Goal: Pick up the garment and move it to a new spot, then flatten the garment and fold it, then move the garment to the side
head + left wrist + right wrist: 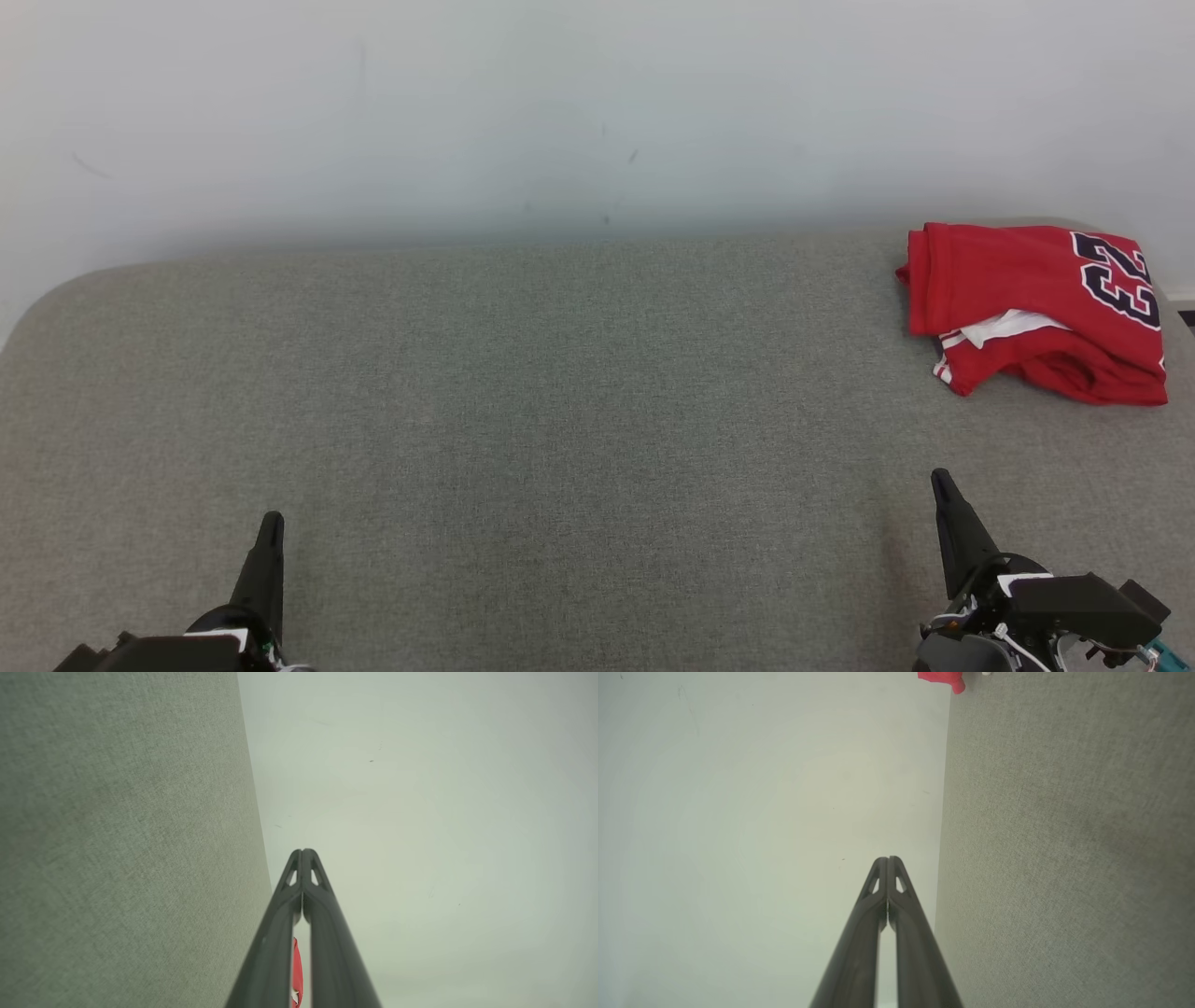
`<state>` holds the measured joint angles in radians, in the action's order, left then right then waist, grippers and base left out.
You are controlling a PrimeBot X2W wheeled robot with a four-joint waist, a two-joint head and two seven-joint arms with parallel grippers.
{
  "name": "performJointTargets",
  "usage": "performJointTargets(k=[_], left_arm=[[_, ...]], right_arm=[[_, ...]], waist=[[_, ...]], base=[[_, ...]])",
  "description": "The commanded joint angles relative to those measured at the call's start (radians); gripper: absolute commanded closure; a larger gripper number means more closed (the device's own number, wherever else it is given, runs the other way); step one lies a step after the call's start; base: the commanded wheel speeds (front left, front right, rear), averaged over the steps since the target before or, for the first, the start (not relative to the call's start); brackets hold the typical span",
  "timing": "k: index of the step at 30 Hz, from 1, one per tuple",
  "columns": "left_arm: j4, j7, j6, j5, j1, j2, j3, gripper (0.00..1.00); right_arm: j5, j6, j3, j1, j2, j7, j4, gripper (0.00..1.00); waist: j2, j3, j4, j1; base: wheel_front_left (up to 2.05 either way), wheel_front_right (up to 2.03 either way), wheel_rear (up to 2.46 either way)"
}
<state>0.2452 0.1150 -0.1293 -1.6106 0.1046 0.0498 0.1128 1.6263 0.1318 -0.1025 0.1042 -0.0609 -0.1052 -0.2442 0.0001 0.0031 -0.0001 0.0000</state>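
Red garment [1027, 299] folded into a rough rectangle, with dark white-edged numerals on top and a strip of white showing along its near edge. Sits at about two o'clock in the head view, at the far right corner of the grey fabric counter [560, 401], close to the pale wall [560, 112] behind. Touched by neither end effector.

Left end effector [271, 523] low at seven o'clock, fingers pressed together into one dark point, gripping nothing, aimed toward twelve. Well apart from the garment.

Right end effector [941, 481] low at five o'clock, likewise fully closed and empty, tip leaning slightly toward eleven. Garment beyond it toward one o'clock, with bare fabric between.

In the left wrist view, fingers closed tip to tip, a sliver of red visible through the gap lower down near six o'clock. Counter fabric on the nine-o'clock side, wall on the three-o'clock side.

In the right wrist view, fingers again tip to tip, a scrap of red at the twelve-o'clock edge. Fabric toward three, wall toward nine.
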Motion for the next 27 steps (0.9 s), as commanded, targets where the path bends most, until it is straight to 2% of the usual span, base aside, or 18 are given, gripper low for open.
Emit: performJointTargets(k=[1,27], left_arm=[[0.001,0.002,-0.004,-0.005,0.010,0.001,0.003,1.00],[0.001,0.002,-0.004,-0.005,0.010,0.001,0.003,1.00]], right_arm=[[-0.007,-0.002,-0.001,0.008,0.003,-0.002,0.000,1.00],[-0.009,-0.002,-0.005,0.008,0.006,-0.006,0.000,1.00]], waist=[[-0.0001,0.000,0.000,0.0000],[-0.0001,0.000,0.000,0.0000]], base=[[0.00,0.00,0.00],[0.00,0.00,0.00]])
